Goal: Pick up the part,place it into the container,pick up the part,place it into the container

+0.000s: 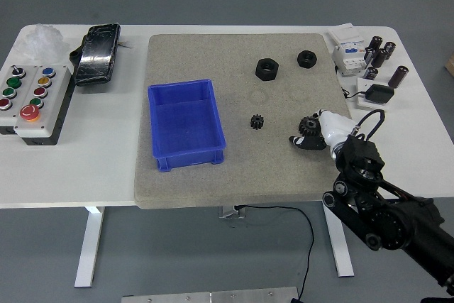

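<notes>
One black toothed gear (pixel 309 126), right hand (pixel 316 135) open round it

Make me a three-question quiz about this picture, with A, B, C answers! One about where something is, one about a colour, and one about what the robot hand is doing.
1. Where is the small black gear that lies alone?
A. inside the bin
B. on the grey mat, right of the bin
C. on the button box

2. What colour is the plastic bin?
A. blue
B. red
C. yellow

3. What is the robot's right hand doing?
A. resting flat and holding nothing
B. pressing a button
C. standing open round a black gear

Answers:
1 B, the gear sits on the grey mat between the bin and the hand.
2 A, its walls and floor are blue all over.
3 C, the fingers stand open round a toothed black gear on the mat.
</notes>
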